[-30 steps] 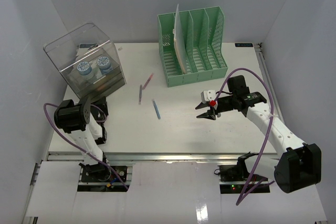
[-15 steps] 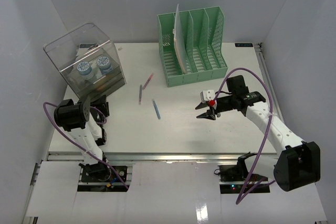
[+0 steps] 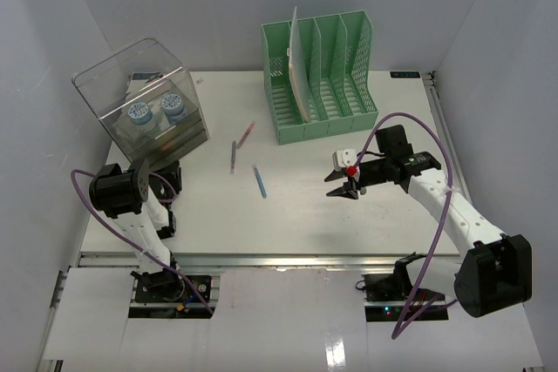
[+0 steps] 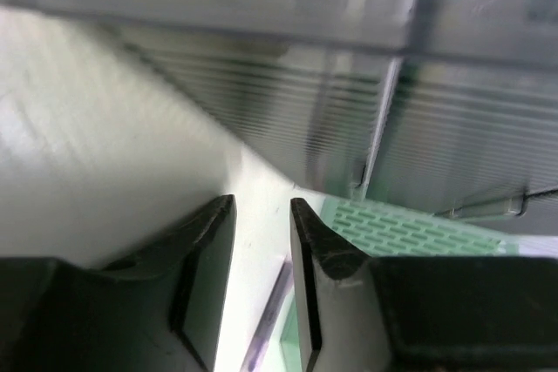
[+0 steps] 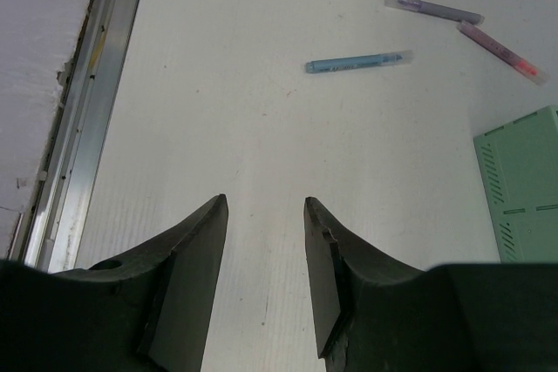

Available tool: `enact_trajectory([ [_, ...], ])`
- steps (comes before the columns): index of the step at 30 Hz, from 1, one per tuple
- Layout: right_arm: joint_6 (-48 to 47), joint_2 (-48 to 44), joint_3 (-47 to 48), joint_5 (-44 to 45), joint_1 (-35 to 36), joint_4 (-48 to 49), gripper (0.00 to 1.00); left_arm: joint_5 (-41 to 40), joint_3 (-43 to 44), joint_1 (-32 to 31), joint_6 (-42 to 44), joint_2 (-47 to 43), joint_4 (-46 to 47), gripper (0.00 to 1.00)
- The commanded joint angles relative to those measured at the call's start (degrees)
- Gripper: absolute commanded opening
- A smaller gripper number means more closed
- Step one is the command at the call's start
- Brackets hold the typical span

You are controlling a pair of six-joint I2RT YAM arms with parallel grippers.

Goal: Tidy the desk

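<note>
Now | left tool (image 4: 261, 206) narrow, empty | right tool (image 5: 266, 202) narrow, empty above desk (image 5: 261, 128) | bottle caps (image 3: 139, 113) labels unreadable

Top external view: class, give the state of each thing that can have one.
clear plastic box, holds two blue-topped round things
green file rack, upright, one pale sheet inside
pink pen, lying loose
purple pen, lying loose
blue pen, lying loose
left gripper, open, empty
right gripper, open, empty
</note>
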Motion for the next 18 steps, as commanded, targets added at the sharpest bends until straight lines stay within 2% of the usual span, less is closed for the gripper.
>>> enact_trajectory([
  [1,-0.51,0.57,-0.14,-0.71,-0.36,0.75,0.47,3.25,-1.86,0.26,-0.38,0.07,24.03,0.41],
  [5,-0.49,0.79,-0.14,-0.62,-0.31,0.75,0.47,5.26,-2.03,0.26,1.45,-2.21,24.08,0.42],
  [18,-0.45,1.21,-0.14,-0.18,-0.36,0.75,0.48,5.18,0.19,0.35,6.21,-12.04,13.81,0.67],
])
